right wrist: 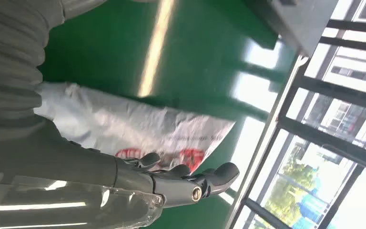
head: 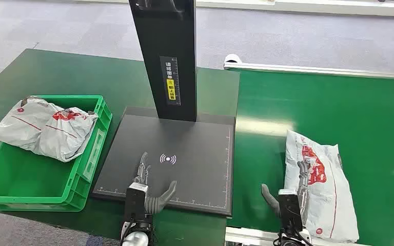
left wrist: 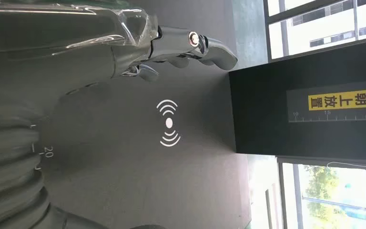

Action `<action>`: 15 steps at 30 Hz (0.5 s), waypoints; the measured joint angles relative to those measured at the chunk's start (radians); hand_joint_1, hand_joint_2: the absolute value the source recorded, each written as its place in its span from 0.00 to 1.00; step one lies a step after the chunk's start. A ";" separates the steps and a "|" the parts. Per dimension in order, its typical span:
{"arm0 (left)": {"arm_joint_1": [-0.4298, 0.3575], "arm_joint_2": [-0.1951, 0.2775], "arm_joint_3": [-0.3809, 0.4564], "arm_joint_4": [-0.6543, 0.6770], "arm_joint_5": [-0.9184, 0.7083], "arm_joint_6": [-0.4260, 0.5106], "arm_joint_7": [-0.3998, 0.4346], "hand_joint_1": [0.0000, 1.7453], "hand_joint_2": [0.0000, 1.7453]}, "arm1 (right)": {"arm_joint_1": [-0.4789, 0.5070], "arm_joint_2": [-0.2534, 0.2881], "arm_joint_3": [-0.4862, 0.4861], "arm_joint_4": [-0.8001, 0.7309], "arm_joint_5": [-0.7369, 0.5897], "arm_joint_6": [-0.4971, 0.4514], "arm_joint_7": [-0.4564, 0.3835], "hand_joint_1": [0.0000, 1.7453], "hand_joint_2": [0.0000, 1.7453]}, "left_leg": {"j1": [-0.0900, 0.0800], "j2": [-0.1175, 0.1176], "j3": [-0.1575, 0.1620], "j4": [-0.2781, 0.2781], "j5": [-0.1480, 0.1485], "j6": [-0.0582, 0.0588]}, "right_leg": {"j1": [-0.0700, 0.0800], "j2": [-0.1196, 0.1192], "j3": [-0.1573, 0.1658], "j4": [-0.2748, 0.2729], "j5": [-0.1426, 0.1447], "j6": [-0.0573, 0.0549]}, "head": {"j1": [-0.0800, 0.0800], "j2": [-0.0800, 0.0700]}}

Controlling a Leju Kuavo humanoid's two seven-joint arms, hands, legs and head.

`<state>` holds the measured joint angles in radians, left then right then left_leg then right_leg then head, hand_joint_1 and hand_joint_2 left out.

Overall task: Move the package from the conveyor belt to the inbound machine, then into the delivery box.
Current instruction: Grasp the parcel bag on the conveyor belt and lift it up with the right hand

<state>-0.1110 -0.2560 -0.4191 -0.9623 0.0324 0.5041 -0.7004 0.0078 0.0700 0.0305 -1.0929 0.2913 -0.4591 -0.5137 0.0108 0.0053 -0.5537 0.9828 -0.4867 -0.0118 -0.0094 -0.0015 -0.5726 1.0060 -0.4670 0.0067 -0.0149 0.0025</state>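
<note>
Hovering w/ fingers spread and nothing held, the right hand (head: pixel 293 190) sits over the package's (head: pixel 320 190) 9 o'clock edge on the conveyor belt (head: pixel 338 113). Best to close thumb under that edge, fingers on top, before lifting. Left hand (head: pixel 146 187), also spread and holding nothing, hangs over the inbound machine (head: pixel 195 169) at its 6 o'clock edge.

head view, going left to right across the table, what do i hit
green crate with grey packages → left hand over the black scanner plate → right hand → grey package on the conveyor belt
</note>
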 joint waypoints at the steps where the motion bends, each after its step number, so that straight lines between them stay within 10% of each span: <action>1: 0.001 0.000 0.000 0.000 0.000 0.000 0.000 0.00 1.00 | 0.001 -0.001 -0.004 -0.001 0.004 0.000 0.001 0.00 1.00 | 0.000 0.000 0.000 0.000 0.000 0.000 | 0.000 0.000 0.000 0.000 0.000 0.000 | 0.000 0.000; 15: 0.031 0.006 0.000 -0.026 -0.003 -0.005 0.006 0.00 1.00 | 0.008 -0.020 -0.174 0.060 0.533 0.031 0.518 0.00 1.00 | 0.000 -0.001 0.001 0.000 0.000 0.000 | 0.000 -0.001 0.001 0.000 0.000 0.000 | 0.000 0.000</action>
<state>-0.0799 -0.2500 -0.4189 -0.9886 0.0296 0.4994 -0.6946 0.0157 0.0504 -0.1439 -1.0325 0.8247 -0.4281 0.0042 0.0104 0.0044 -0.5528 0.9828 -0.4869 -0.0116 -0.0097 -0.0027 -0.5714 1.0057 -0.4673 0.0069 -0.0151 0.0026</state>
